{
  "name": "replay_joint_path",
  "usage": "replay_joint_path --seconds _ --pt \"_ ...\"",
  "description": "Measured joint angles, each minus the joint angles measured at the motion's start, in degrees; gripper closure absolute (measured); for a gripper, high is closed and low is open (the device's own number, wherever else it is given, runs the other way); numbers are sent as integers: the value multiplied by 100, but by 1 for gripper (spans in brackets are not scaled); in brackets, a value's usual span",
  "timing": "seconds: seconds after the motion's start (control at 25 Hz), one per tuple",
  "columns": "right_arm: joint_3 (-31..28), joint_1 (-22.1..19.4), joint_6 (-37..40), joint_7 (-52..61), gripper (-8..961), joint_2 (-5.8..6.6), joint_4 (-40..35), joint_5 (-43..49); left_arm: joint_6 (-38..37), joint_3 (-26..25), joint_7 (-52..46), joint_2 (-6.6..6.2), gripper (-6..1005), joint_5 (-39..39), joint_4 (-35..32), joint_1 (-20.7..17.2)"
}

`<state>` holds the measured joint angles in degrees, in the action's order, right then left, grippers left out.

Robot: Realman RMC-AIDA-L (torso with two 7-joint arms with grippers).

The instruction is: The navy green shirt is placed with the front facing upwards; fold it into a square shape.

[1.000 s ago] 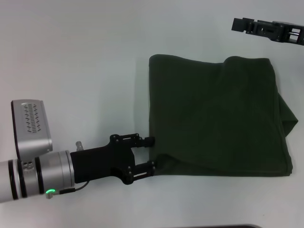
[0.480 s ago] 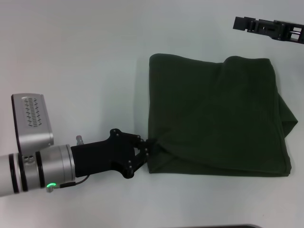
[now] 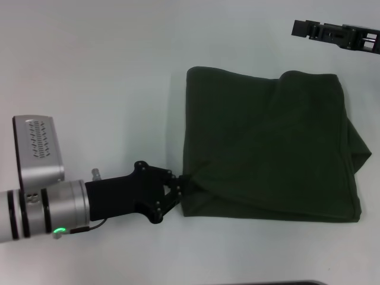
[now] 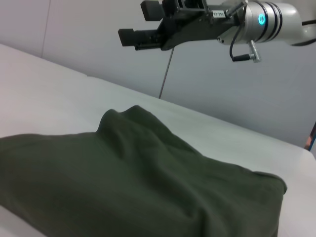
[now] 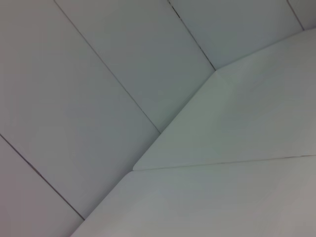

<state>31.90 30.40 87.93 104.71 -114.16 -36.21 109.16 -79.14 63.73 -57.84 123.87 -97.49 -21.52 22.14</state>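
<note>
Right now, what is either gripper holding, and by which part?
The left gripper pinches the navy green shirt at its near left corner. The right gripper holds nothing.

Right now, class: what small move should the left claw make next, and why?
Probably pull the corner to the left, dragging the shirt along the table: the left claw is shut on the near left corner of the navy green shirt, which lies as a wide, uneven rectangle.

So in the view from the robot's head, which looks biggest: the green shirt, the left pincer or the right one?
1. navy green shirt, by far.
2. left pincer.
3. right pincer.
</note>
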Motion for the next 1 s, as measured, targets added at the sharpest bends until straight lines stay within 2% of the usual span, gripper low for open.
replay_joint_path --seconds 0.52,1.0 --pt "265 92 -102 22 249 -17 8 0 -215 -72 -39 -122 948 -321 -417 -212" --pt "377 146 -182 17 250 -39 3 0 -395 -581 -84 -214 949 -459 -697 -322"
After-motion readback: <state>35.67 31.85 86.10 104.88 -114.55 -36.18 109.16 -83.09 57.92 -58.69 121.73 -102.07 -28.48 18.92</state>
